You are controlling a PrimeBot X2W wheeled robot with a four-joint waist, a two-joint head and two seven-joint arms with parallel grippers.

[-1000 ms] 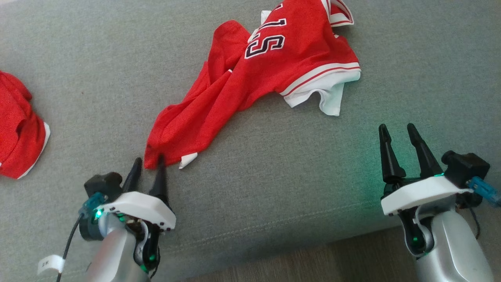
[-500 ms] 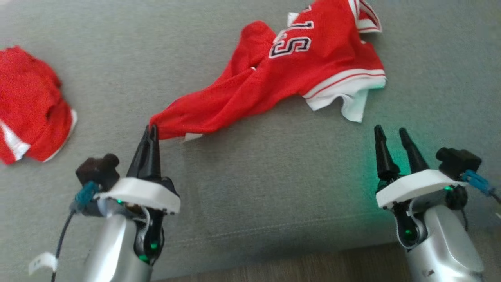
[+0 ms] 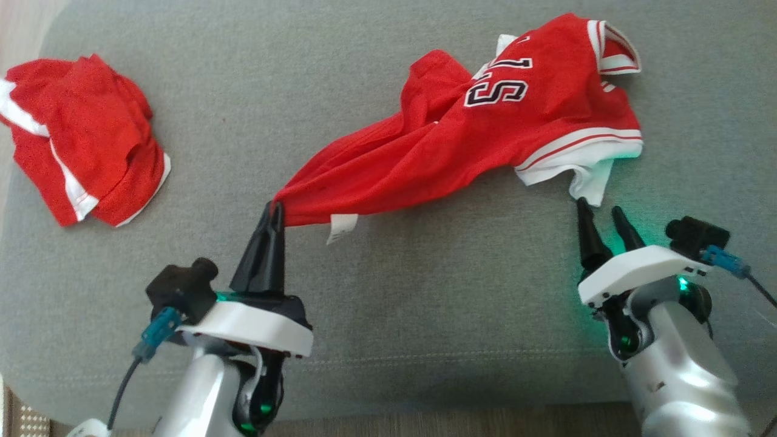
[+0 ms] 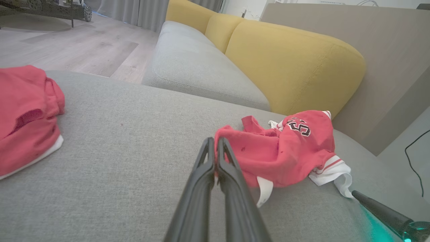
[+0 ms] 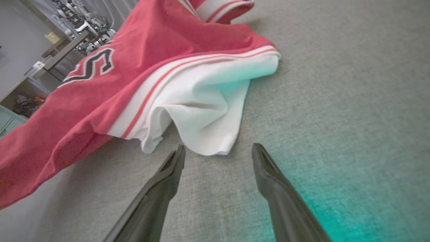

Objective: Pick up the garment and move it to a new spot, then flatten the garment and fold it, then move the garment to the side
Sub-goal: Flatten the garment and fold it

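Note:
A red jersey (image 3: 485,133) with a black-and-white number and white striped trim lies stretched across the grey cushion (image 3: 425,291). My left gripper (image 3: 276,209) is shut on the jersey's lower red corner, next to a white label (image 3: 341,226). The left wrist view has the jersey (image 4: 285,151) bunched just past the closed fingertips (image 4: 215,143). My right gripper (image 3: 598,209) stands open just short of the jersey's white sleeve end (image 3: 592,182). From the right wrist, the white sleeve (image 5: 205,104) lies right ahead of my open right gripper (image 5: 218,149), untouched.
A second red garment (image 3: 85,145) with white trim lies crumpled at the cushion's far left (image 4: 27,114). A yellow sofa back (image 4: 289,64) and a grey seat (image 4: 195,67) stand beyond. The cushion's front edge (image 3: 425,400) drops to a wooden floor.
The left gripper closed on the jersey's corner and pulled it taut, stretching the red cloth. The right gripper edged up to the white sleeve. The camera shifted, bringing the second garment further into view.

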